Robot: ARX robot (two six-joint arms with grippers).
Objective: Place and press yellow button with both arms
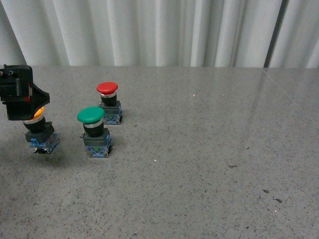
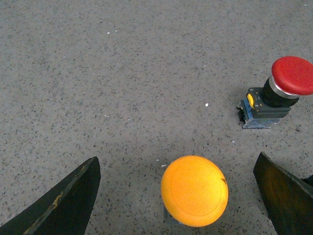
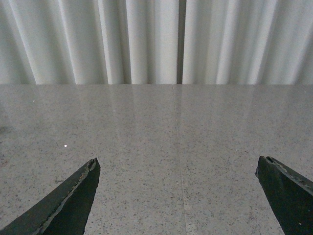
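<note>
Yellow button [image 1: 40,130] at far left of desk [image 1: 209,164], leaning. Cap sits between fingers of left hand [image 2: 176,157]; hand spread, not touching cap. Right hand [image 3: 176,161] also spread, over bare desk. Risk: off-centre close on rounded cap slips, toppling leaning button or skidding it toward nearby green button [image 1: 91,115].

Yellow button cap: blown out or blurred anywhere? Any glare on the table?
Left wrist view: yellow button cap saturated orange, flat, slightly soft. Front view: left gripper mostly hides it. Right wrist view: curtain reflects as pale streaks on the table.
</note>
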